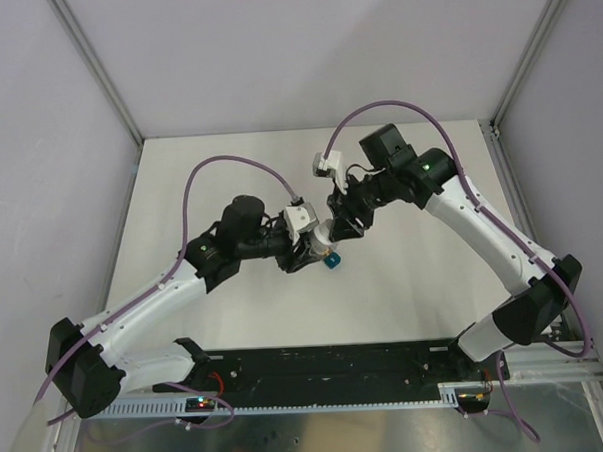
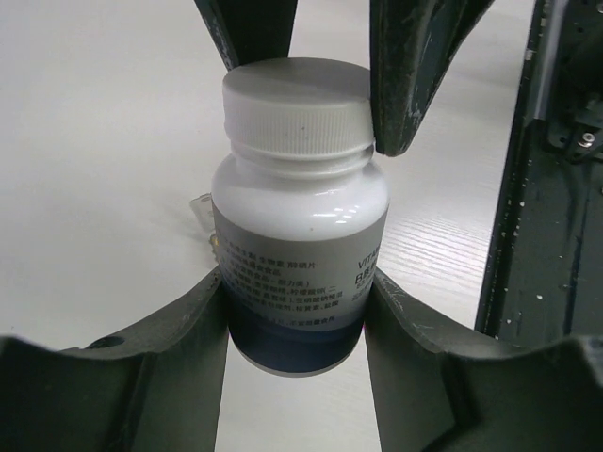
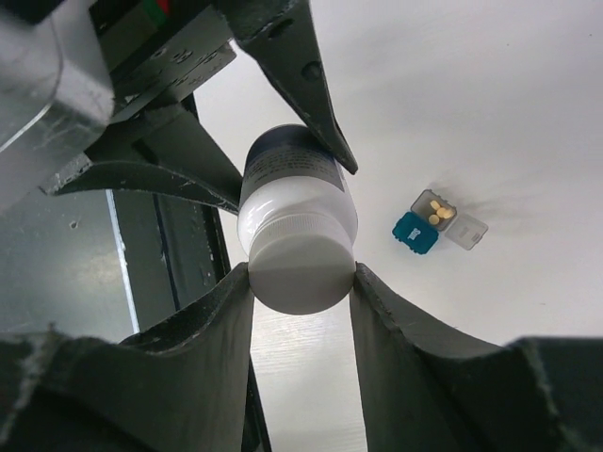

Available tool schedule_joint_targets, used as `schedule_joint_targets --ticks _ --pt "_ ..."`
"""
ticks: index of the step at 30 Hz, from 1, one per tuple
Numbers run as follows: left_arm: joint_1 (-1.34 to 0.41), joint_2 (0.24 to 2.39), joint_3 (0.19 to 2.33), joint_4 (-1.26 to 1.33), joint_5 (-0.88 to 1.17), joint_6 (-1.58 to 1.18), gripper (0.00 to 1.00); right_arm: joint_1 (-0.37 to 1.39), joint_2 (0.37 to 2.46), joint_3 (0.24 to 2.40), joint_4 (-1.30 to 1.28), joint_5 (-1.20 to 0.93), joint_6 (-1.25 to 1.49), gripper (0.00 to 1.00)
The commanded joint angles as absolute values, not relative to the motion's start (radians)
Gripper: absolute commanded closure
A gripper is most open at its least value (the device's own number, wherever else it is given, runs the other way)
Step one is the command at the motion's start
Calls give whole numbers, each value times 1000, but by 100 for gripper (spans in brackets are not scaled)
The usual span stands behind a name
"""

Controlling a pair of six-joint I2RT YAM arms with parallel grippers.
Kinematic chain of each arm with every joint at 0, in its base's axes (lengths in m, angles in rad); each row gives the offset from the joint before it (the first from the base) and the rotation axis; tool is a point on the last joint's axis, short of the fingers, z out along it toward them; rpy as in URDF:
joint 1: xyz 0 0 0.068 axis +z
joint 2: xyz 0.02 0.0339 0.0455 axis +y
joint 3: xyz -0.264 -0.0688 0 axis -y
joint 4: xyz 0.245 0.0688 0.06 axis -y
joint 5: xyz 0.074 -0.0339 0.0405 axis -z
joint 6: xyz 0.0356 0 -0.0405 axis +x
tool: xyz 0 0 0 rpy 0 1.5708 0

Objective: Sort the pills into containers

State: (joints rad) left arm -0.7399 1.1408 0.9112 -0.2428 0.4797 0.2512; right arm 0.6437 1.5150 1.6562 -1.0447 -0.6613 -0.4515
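Observation:
A white capped bottle [image 2: 300, 217] with a grey-and-blue label hangs above the table between both arms. My left gripper [image 2: 297, 292] is shut on the bottle's body near its base. My right gripper [image 3: 301, 278] is shut on its ribbed white cap [image 3: 303, 273]. The containers [image 3: 415, 233] lie on the table well below the bottle: a shut teal-blue cube joined to a grey one. The grey one stands open, with a few yellow pills [image 3: 436, 212] inside and its clear lid [image 3: 467, 233] flipped out. From above, the teal cube [image 1: 332, 262] shows just below the two grippers.
A black rail [image 1: 338, 365] runs along the table's near edge between the arm bases and shows at the right of the left wrist view [image 2: 537, 188]. Grey walls with metal posts close in the table on three sides.

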Motion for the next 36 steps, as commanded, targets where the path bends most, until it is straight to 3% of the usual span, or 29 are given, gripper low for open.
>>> schedule_joint_targets --ticks 1,14,21,27,32,36 --pt "-751 1131 940 -87 350 202 100 648 1539 1653 -991 -753 -356 87" --pt "-819 1143 910 -49 140 255 100 595 1683 1727 -1023 -841 -228 90" --pt "-831 1153 900 -20 47 253 100 569 1731 1737 -1005 -891 -163 83" --pt "-833 1157 894 -17 55 260 100 557 1724 1744 -1009 -893 -167 68" --pt "-833 1157 884 -18 81 264 100 532 1686 1739 -1017 -886 -186 46" --pt "-833 1155 884 -19 87 266 100 522 1652 1733 -1026 -874 -210 34"
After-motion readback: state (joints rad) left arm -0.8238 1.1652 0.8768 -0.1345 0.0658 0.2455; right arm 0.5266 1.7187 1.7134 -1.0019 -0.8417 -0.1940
